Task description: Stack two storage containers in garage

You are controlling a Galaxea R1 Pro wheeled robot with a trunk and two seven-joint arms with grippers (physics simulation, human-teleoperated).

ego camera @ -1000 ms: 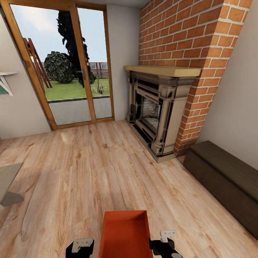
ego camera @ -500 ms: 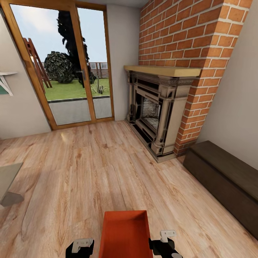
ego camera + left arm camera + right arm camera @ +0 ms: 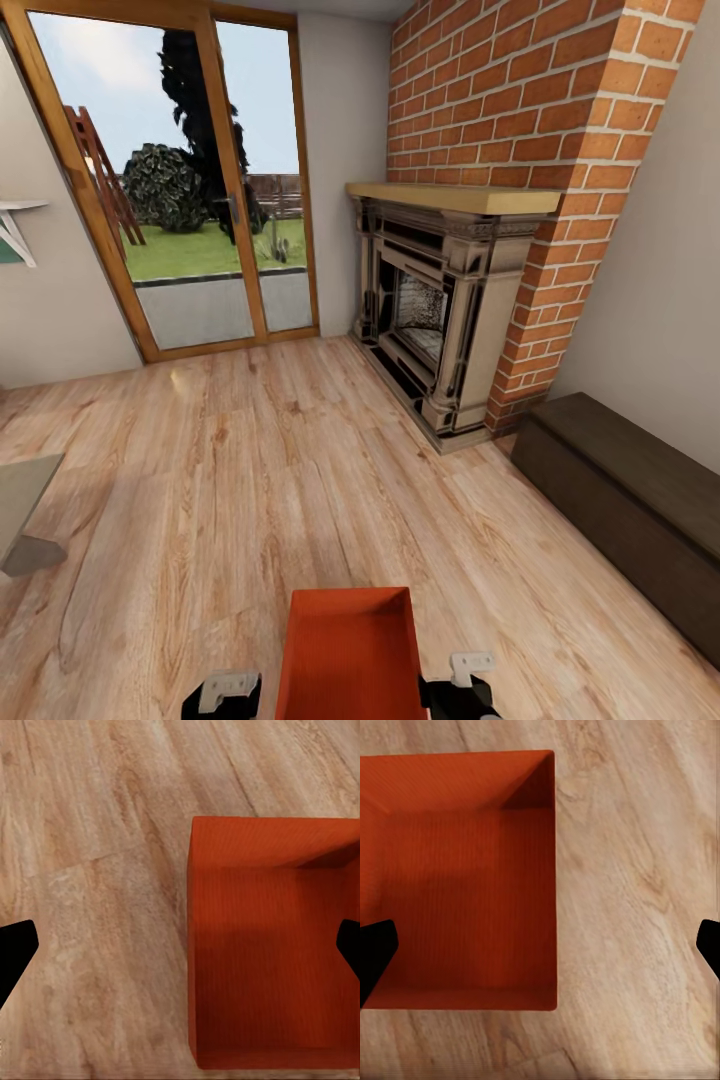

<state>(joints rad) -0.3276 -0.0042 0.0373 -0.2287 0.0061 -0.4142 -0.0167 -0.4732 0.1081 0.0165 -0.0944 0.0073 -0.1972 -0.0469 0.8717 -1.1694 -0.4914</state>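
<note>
Bin (image 3: 350, 655), orange-red and open at the top, sits low in the head view over the wood floor (image 3: 250, 480), between the two grippers. Left gripper (image 3: 180, 945) has its jaws spread wide across one bin wall, gripping nothing. Right gripper (image 3: 540, 945) is likewise wide apart. Fireplace (image 3: 440, 310) stands ahead on the right.

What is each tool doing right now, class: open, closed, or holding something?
Left tool: open, its fingers spread wide, one over the orange-red container.
Right tool: open, its fingers spread wide over the same container; holding nothing.
</note>
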